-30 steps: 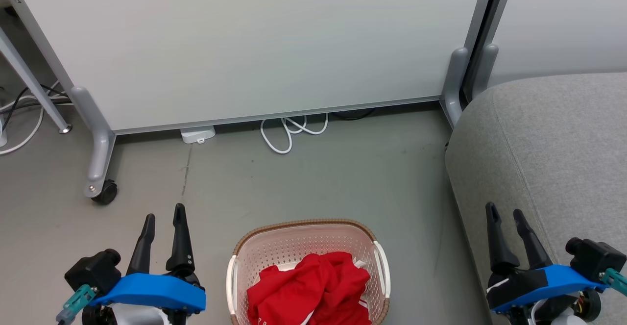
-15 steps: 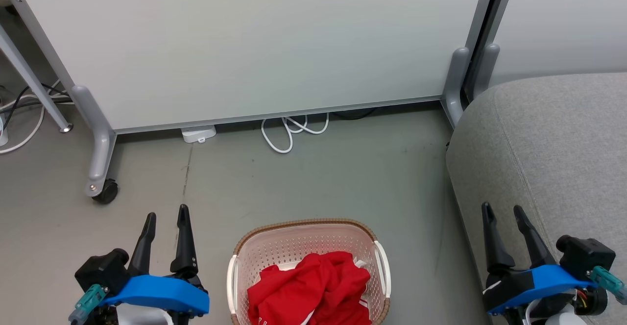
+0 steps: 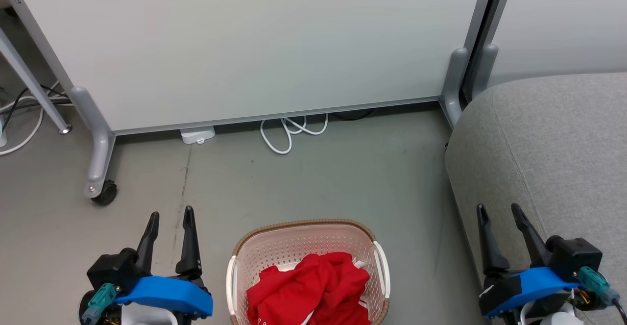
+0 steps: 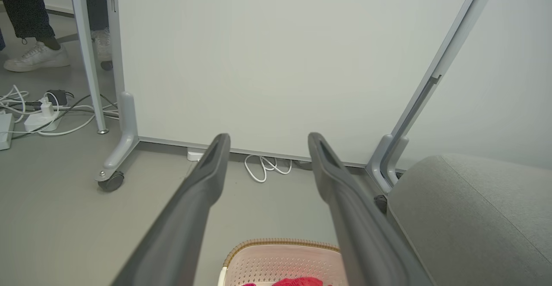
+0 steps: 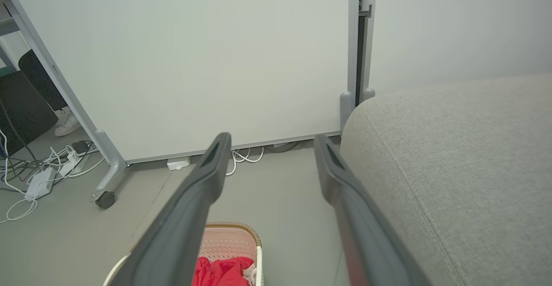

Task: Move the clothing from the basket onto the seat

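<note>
A heap of bright red clothing (image 3: 311,290) with white trim lies in the cream perforated basket (image 3: 303,240), which stands on the floor at the bottom centre of the head view. The basket's brown rim (image 4: 284,243) and a strip of red cloth (image 5: 220,271) also show low in both wrist views. The grey seat (image 3: 553,138) fills the right side. My left gripper (image 3: 171,214) is open to the left of the basket, nothing between its fingers. My right gripper (image 3: 498,210) is open in front of the seat's edge, to the right of the basket.
A white rolling partition (image 3: 245,45) on grey feet with a castor (image 3: 104,192) stands behind the basket. White cables (image 3: 289,131) and a small white box (image 3: 197,134) lie under it. A person's shoes (image 4: 36,57) and a power strip (image 4: 39,120) are far left.
Both grippers have drifted slightly inward in the head view. Basket and clothing have not moved.
</note>
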